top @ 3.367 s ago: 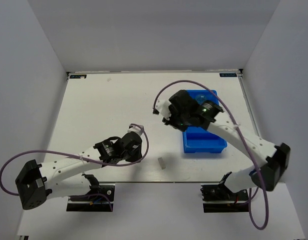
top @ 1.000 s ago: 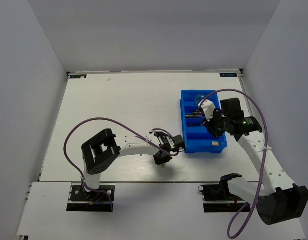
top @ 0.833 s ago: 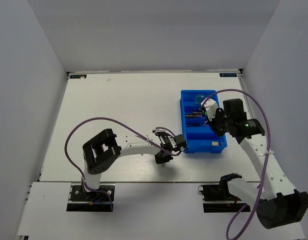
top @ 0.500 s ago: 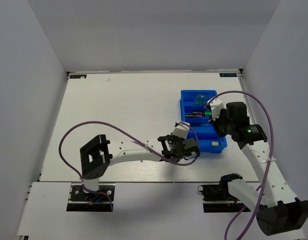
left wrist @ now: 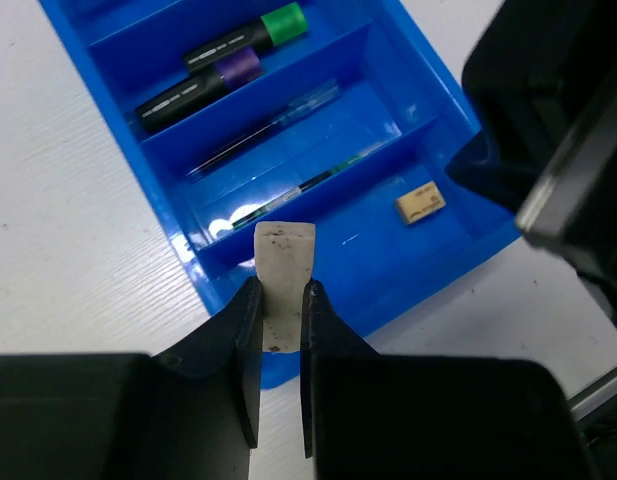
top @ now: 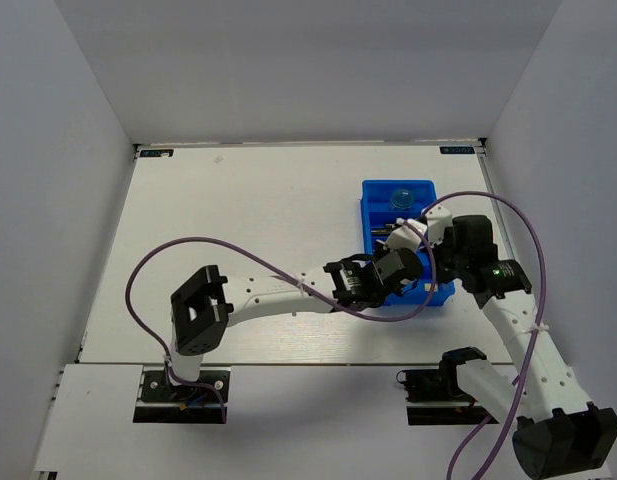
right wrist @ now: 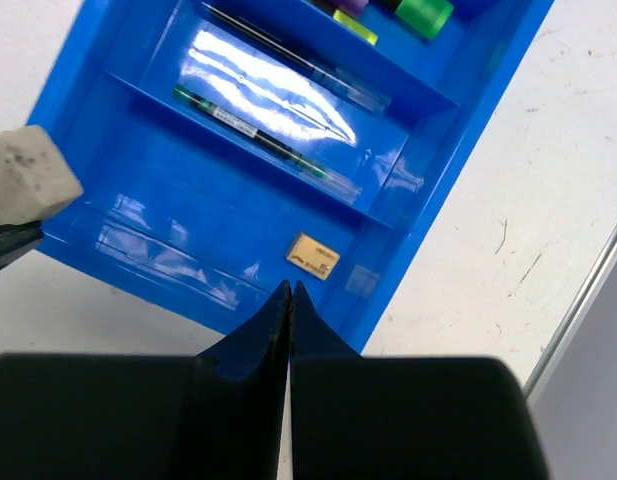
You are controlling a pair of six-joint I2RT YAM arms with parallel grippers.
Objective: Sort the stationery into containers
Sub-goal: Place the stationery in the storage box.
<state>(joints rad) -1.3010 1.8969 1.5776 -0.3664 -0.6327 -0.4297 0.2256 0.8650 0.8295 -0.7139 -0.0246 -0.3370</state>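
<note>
White table (top: 238, 220) carries the blue tray (right wrist: 158, 210). Left gripper (left wrist: 281, 295) clamps the grey eraser (left wrist: 284, 262), long axis along its fingers, above the tray's side wall. The compartment with the beige eraser (left wrist: 420, 202) lies just beyond. Right gripper (right wrist: 288, 290), clenched and empty, hovers over that same end.

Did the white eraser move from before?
Yes. The eraser, pinched in the left gripper, went right, off the table to the blue tray's near edge.
</note>
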